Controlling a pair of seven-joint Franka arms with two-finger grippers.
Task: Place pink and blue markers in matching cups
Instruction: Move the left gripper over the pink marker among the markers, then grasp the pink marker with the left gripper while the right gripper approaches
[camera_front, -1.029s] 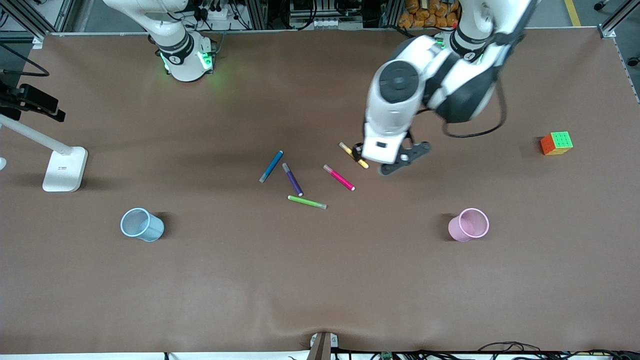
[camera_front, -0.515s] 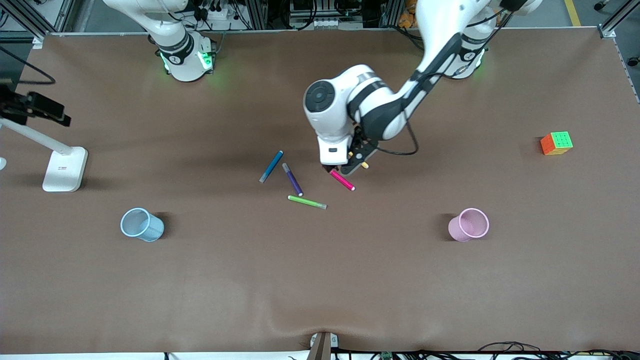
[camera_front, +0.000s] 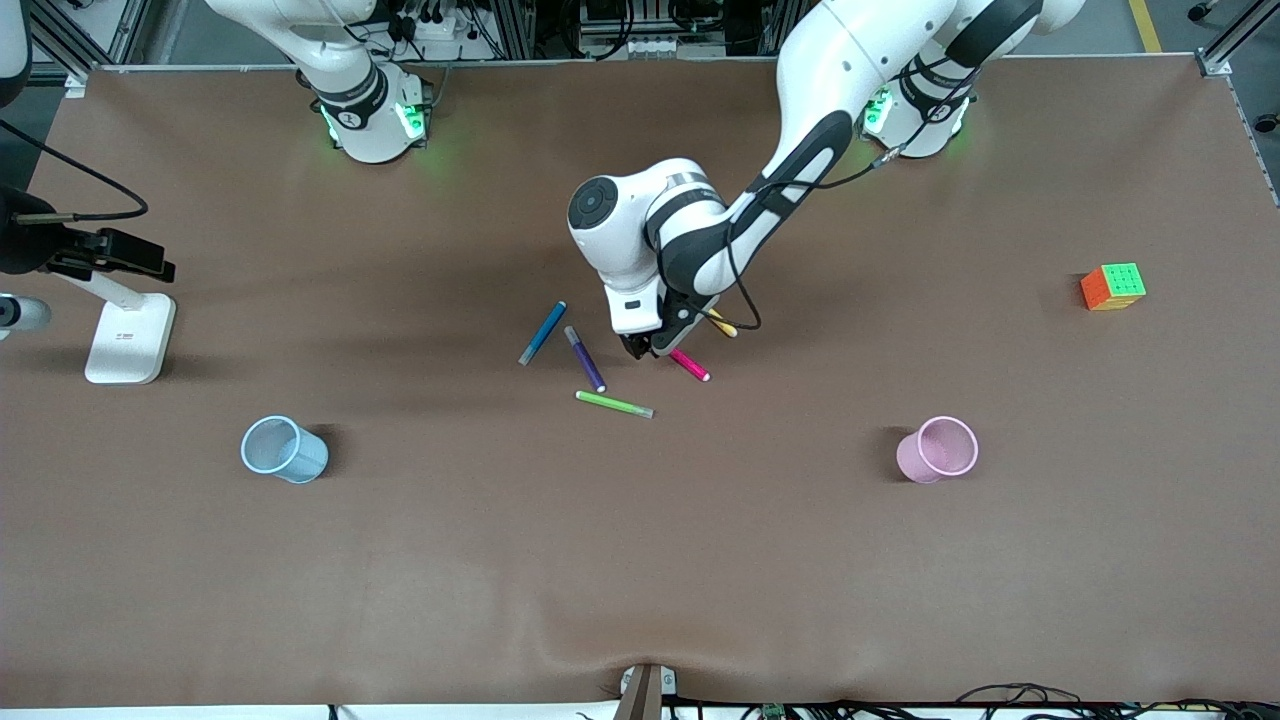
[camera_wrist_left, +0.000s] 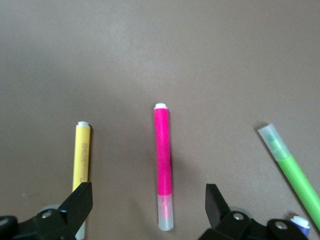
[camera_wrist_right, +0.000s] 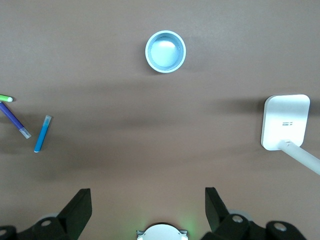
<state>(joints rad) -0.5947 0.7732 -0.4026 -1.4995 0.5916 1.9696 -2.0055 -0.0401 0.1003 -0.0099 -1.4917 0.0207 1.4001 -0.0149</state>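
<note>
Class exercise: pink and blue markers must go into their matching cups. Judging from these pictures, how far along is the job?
Done: nothing; the pink cup and blue cup hold no markers. In hand: the left claw, open, is over the pink marker, fingers either side, not gripping. The right claw is open, high over the table. Left: grasp and drop the pink marker, then the blue marker.

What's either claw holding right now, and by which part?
Nothing. The left claw is open, its fingers astride the pink marker near its pale cap, not closed on it. The right claw is open and empty, waiting above the table.
</note>
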